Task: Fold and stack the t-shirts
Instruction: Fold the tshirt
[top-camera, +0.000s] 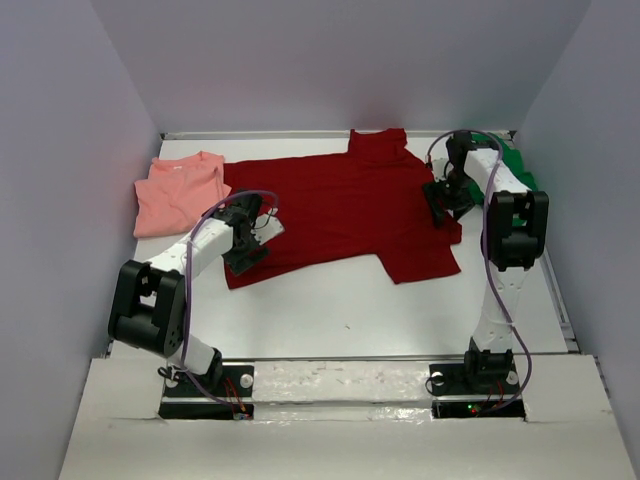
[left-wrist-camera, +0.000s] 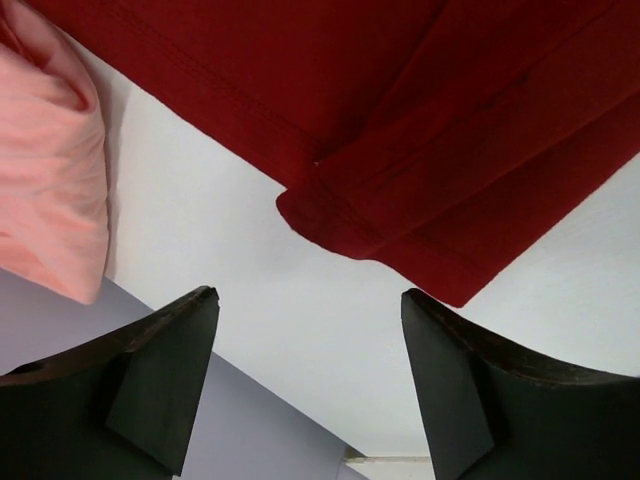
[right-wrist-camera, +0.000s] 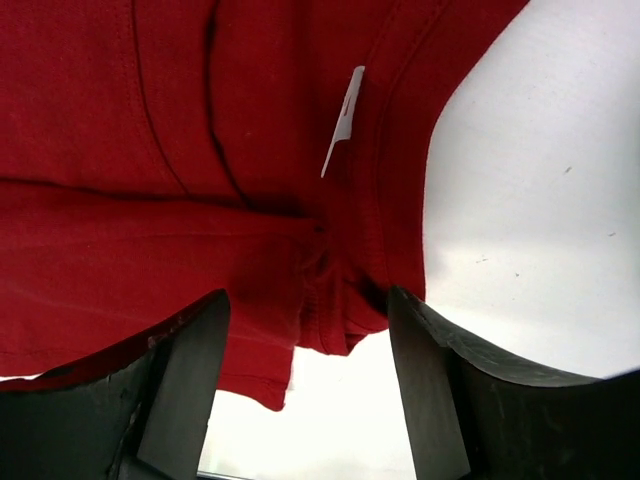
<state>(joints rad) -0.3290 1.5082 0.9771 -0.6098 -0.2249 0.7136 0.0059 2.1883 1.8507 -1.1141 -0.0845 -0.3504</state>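
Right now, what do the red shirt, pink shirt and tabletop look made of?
Red shirt: soft knit cloth, likely cotton jersey, matte; stitched hems and limp folds show in the wrist views. Pink shirt: similar matte cloth, wrinkled. Tabletop: hard, smooth white sheet with slight sheen, perhaps laminate or painted board; cannot tell which.

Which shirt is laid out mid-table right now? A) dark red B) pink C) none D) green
A: the dark red shirt lies spread across the middle of the table, while the pink shirt sits bunched at the far left and the green shirt is tucked in the far right corner.
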